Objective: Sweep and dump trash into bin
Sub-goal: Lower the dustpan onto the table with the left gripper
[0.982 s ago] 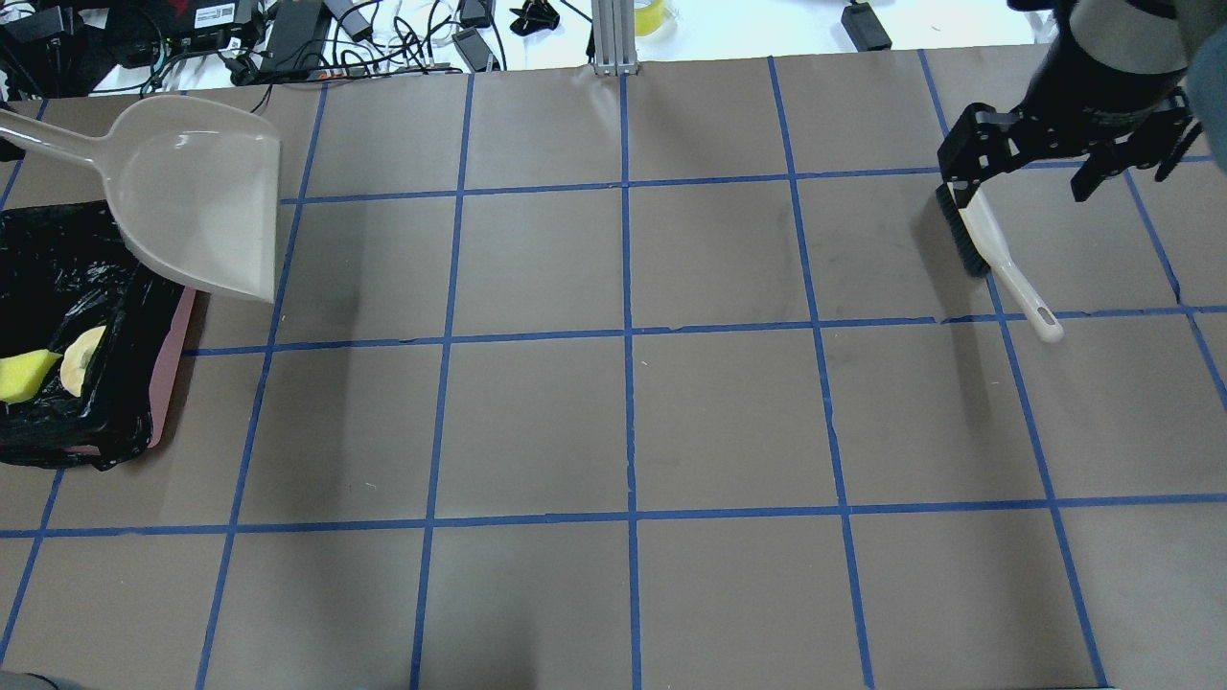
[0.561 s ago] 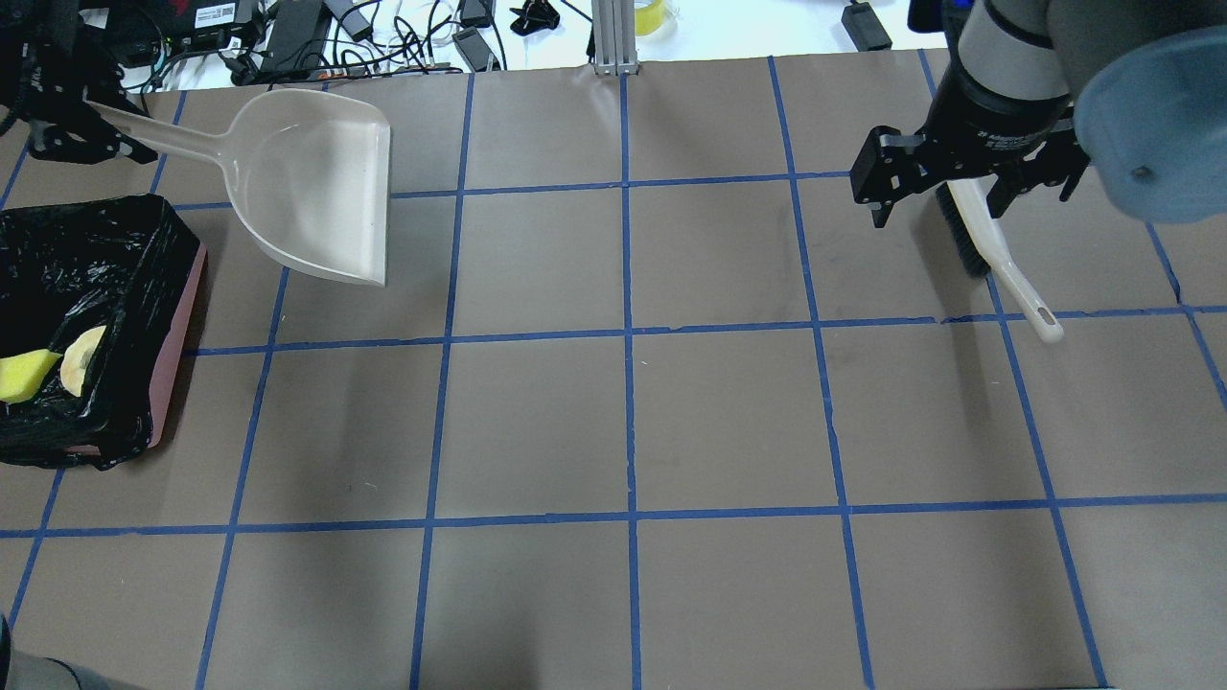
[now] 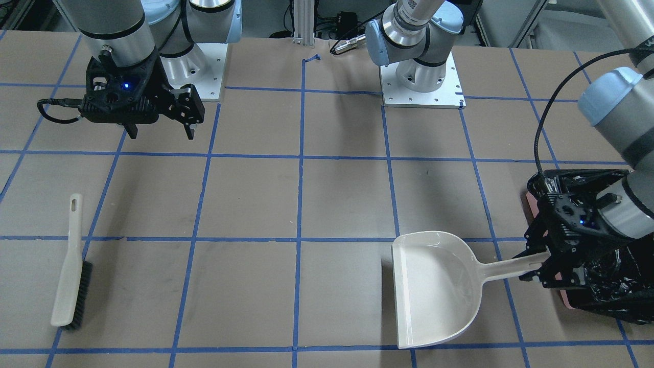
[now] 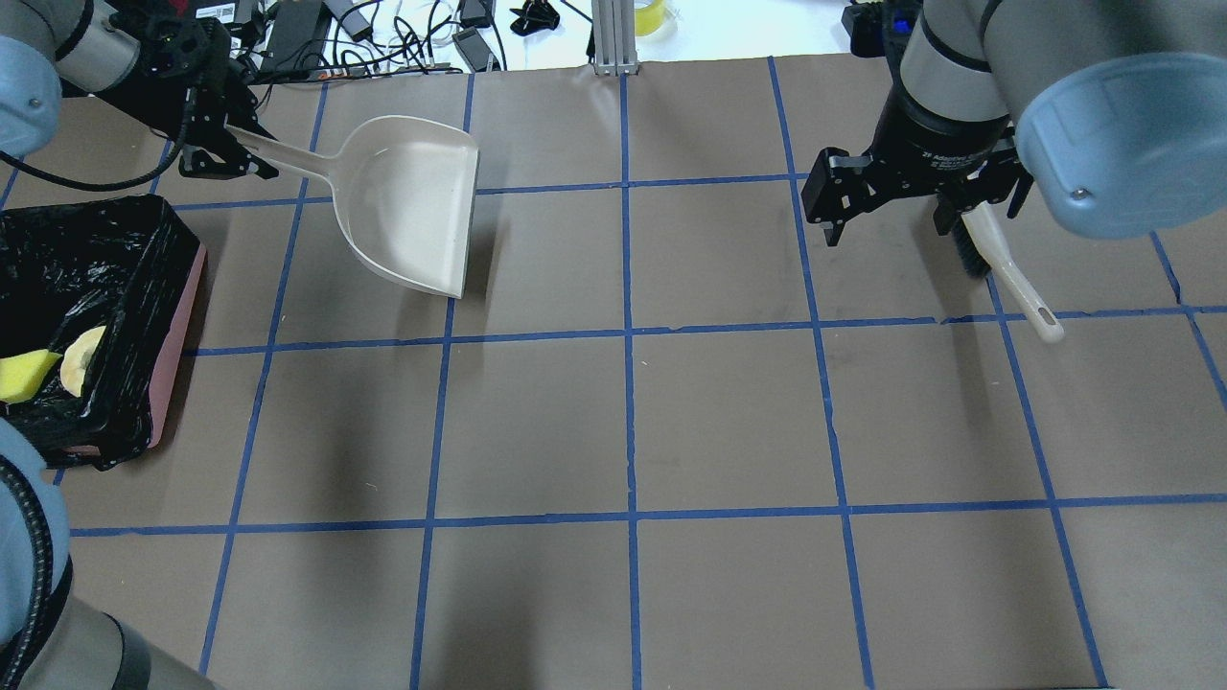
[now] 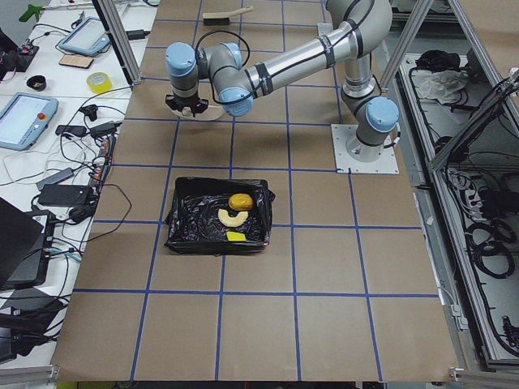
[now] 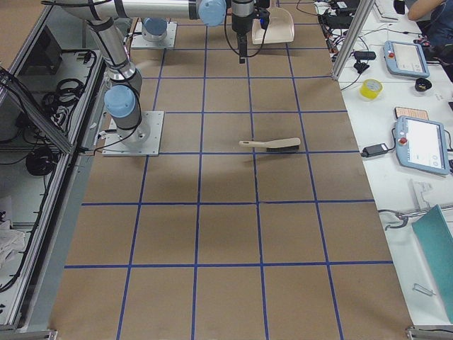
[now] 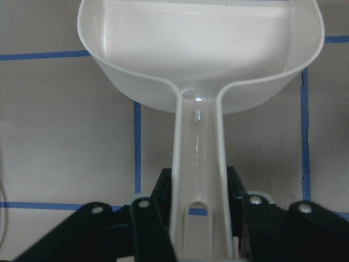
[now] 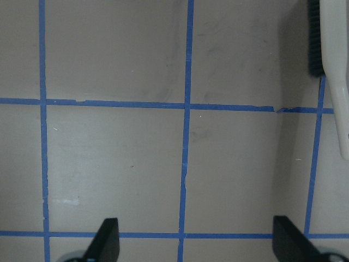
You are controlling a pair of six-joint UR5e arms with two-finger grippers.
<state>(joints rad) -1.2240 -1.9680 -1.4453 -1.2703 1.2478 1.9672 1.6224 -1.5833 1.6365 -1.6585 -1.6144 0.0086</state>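
The bin [image 4: 178, 316], pink-walled and lined with a black bag, sits at the left end of the counter [image 4: 623, 431], in the same spot as a second ago. The trash is inside it: the overhead view shows the yellow sponge wedge [image 4: 24, 376] touching the tan croissant-like piece [image 4: 81, 356]. The left-side view adds the golden-brown potato-like lump [image 5: 239, 201] just beyond them. None of the three has shifted.

Farther from the bin, toward the opposite end of the counter, the brush [image 4: 1008, 270] lies flat, bristles toward the bin, where it lay before. The right end effector [image 4: 887, 228] hangs above the counter on the bin side of the brush. Its fingers are spread wide with nothing between them. A second ago it was on the brush's other side, so it has crossed over the brush toward the bin.

Beyond the bin's far corner, the left end effector [image 4: 235, 153] is clamped on the handle of the beige dustpan [image 4: 412, 206]. A second ago the pan overlapped the bin's far edge. It now sits clear of the bin, carried toward the counter's middle, mouth facing away from the bin. The pan is empty. Whether its lip touches the counter cannot be told.
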